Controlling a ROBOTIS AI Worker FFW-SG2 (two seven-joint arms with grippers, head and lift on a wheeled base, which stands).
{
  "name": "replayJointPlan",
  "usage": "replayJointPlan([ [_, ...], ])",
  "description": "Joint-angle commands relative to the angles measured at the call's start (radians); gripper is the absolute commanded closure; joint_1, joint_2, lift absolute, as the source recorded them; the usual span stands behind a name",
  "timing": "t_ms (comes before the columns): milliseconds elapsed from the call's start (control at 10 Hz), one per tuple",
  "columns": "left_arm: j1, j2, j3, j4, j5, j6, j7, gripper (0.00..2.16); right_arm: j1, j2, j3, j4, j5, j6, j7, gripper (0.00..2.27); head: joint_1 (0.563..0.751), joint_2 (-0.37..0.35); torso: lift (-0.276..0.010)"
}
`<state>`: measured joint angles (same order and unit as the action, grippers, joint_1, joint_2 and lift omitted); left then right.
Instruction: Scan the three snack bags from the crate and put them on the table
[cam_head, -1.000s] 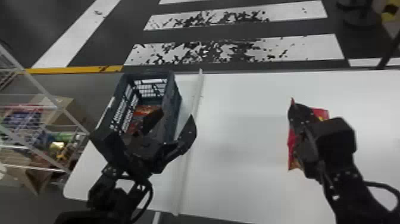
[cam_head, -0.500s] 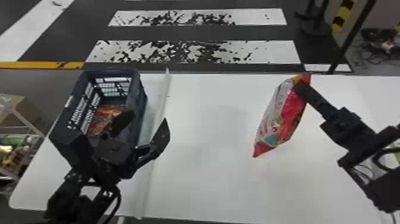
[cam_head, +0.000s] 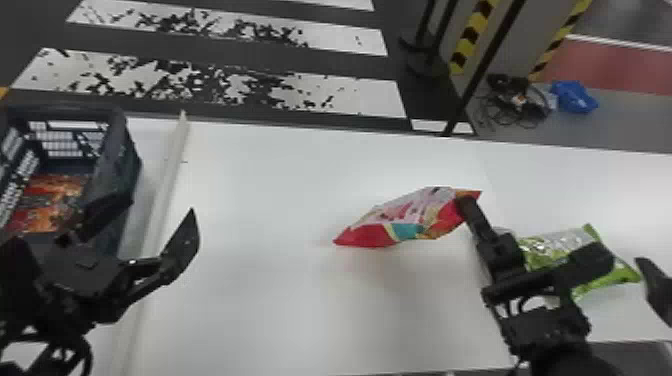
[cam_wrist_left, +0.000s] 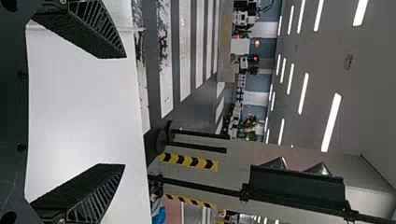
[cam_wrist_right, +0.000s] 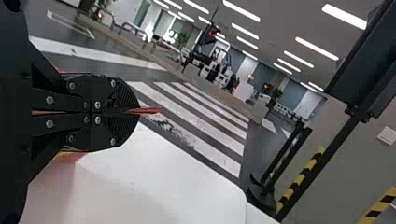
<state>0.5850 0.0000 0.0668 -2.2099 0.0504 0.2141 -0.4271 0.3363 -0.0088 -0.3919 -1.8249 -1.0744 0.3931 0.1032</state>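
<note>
Nearest, at the left, the left gripper (cam_head: 162, 206) is held over the table (cam_head: 280, 300) beside the crate, its two fingers spread wide and empty. At the right, the right gripper (cam_head: 464, 204) is closed tight on one end of a red snack bag (cam_head: 370, 235); in the right wrist view a thin red edge (cam_wrist_right: 148, 110) is seen pinched between the fingertips. Partly covered by the right arm (cam_head: 505, 260), a green snack bag (cam_head: 545, 245) is laid on the table, and near it a dark object (cam_head: 652, 287) is cut off by the right edge; what it is cannot be told. The red bag is tilted, its free end pointed toward the left side; whether the table is touched by it cannot be told. At the left, orange-red snack packaging (cam_head: 55, 200) is seen inside the dark crate (cam_head: 127, 150), and a pale strip (cam_head: 167, 185) is set just beside it. Beyond the table, worn white stripes (cam_head: 350, 95) are painted on the floor, and farther right a blue bag (cam_head: 575, 97) is seen beside tangled cables (cam_head: 515, 102).
</note>
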Motion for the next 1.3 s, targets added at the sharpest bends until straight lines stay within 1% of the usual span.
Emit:
replayJointPlan([
  [0,-0.001,-0.003,-0.019,0.001,-0.012,-0.003,0.002,0.03,0.038,0.009,0.021,-0.004,0.086,-0.087,-0.033,2.24,0.695,-0.223,-0.094],
  [200,-0.005,-0.003,-0.019,0.016,-0.007,-0.012,0.002,0.03,0.136,0.010,0.039,-0.108,0.145,-0.133,-0.046,2.25,0.695,-0.257,-0.094],
  [300,-0.010,-0.003,-0.021,0.029,-0.001,-0.028,0.004,0.03,0.191,0.009,0.061,-0.171,0.172,-0.127,-0.048,2.25,0.695,-0.266,-0.094],
  [400,-0.008,-0.003,-0.025,0.032,0.000,-0.031,0.005,0.03,0.199,0.007,0.079,-0.186,0.206,-0.096,-0.048,2.22,0.695,-0.262,-0.094],
  [500,-0.010,-0.003,-0.036,0.032,-0.003,-0.034,0.010,0.03,0.202,0.003,0.077,-0.191,0.225,-0.044,-0.046,1.71,0.695,-0.254,-0.094],
  [600,-0.011,-0.003,-0.038,0.032,-0.003,-0.034,0.011,0.03,0.205,0.004,0.088,-0.192,0.255,-0.032,-0.048,0.90,0.695,-0.238,-0.094],
  [700,-0.013,-0.003,-0.041,0.033,-0.003,-0.034,0.011,0.03,0.205,0.004,0.097,-0.191,0.284,-0.026,-0.069,0.25,0.695,-0.229,-0.094],
  [800,-0.014,-0.003,-0.039,0.038,-0.001,-0.034,0.013,0.03,0.202,0.003,0.097,-0.191,0.294,-0.026,-0.073,0.11,0.695,-0.227,-0.094],
  [900,-0.017,-0.003,-0.039,0.044,-0.001,-0.040,0.014,0.03,0.196,0.001,0.097,-0.192,0.300,-0.026,-0.073,0.07,0.695,-0.226,-0.094],
  [1000,-0.019,-0.003,-0.039,0.047,-0.001,-0.046,0.018,0.03,0.185,-0.003,0.099,-0.197,0.333,-0.026,-0.071,0.07,0.695,-0.225,-0.094],
  [1100,-0.022,-0.003,-0.039,0.048,-0.001,-0.049,0.018,0.03,0.173,-0.013,0.104,-0.211,0.383,-0.029,-0.065,0.07,0.695,-0.224,-0.094],
  [1200,-0.024,-0.003,-0.039,0.050,-0.001,-0.049,0.018,0.03,0.159,-0.037,0.119,-0.238,0.465,-0.023,-0.065,0.07,0.695,-0.223,-0.094],
])
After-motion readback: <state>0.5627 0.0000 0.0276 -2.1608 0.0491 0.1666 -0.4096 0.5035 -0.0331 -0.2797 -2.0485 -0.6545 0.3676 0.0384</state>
